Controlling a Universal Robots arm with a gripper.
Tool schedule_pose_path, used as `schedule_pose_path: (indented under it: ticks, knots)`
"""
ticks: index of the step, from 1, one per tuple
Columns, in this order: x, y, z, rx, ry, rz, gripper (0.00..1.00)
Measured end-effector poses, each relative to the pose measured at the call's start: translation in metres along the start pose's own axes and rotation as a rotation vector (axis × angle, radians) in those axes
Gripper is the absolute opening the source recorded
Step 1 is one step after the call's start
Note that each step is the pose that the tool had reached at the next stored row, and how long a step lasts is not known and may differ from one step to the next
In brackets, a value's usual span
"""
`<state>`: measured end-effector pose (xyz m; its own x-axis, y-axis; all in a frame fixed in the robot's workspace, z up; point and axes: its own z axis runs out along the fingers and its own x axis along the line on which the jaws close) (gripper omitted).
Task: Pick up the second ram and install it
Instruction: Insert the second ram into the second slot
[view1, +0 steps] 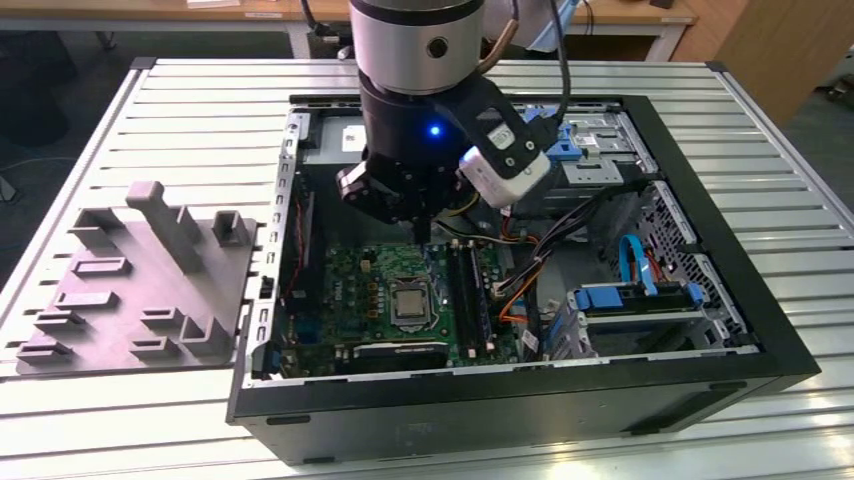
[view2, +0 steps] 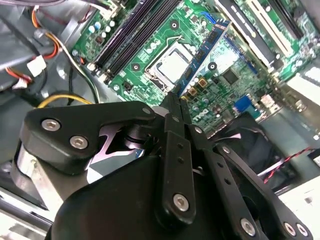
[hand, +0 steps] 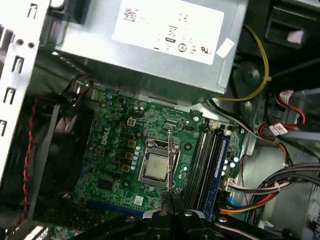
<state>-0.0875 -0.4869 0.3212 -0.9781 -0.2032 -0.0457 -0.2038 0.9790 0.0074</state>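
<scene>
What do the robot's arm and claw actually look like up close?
The arm is a thick silver-grey cylinder ending in a black section with a small glowing blue light. A pale grey box-shaped camera is mounted on its side, and a black cable runs up beside it. The gripper is matte black: flat jointed bars fastened with silver screws.

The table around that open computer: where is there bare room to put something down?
Bare table slats lie at the exterior view's right of the case and behind it. Inside is crowded: cables, and the hand gripping the second ram.
</scene>
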Motion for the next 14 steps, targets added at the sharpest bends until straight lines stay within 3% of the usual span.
schedule_pose_path:
  ticks: [10, 11, 14]
  knots:
    - [0.0002, 0.0, 0.0031, 0.0083, -0.0013, 0.181, 0.11]
    - [0.0002, 0.0, 0.0035, 0.0109, -0.0017, 0.238, 0.11]
    - [0.0001, -0.0001, 0.0038, 0.0125, -0.0019, 0.272, 0.11]
